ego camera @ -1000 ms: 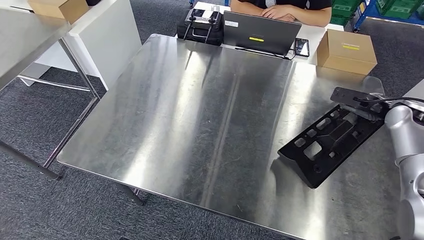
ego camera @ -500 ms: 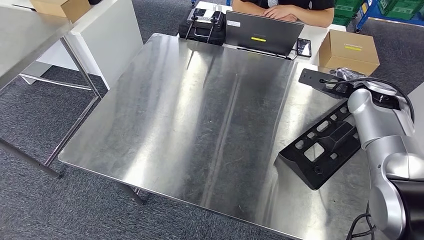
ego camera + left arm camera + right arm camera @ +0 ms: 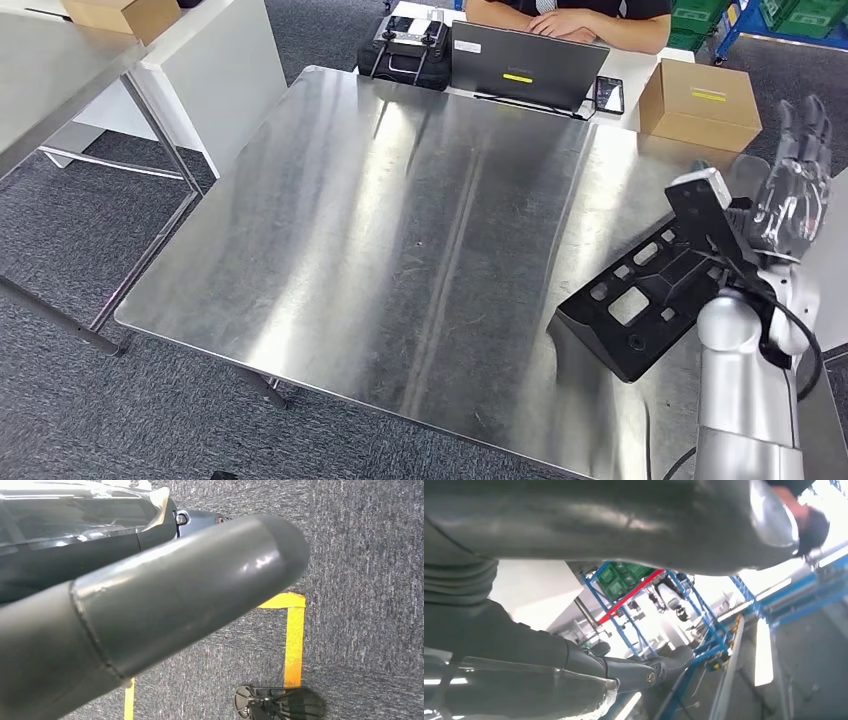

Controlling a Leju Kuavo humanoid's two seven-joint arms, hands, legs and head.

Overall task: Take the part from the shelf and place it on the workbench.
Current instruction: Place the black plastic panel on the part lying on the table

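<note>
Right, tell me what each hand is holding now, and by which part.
Nothing. The right hand is raised with fingers spread, clear of the black plastic part lying on the steel workbench. The left hand hangs over the carpet, apparently holding nothing.

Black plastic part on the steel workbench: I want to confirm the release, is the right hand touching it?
Apart. In the head view the right hand is raised with fingers spread, holding nothing, above the black plastic part lying on the steel workbench.

A shiny metal table (image 3: pixel 400 230) holds a black part (image 3: pixel 640 300) near its right edge. Behind the part, a laptop (image 3: pixel 525 65) and brown box (image 3: pixel 698 105) sit past the far edge.
</note>
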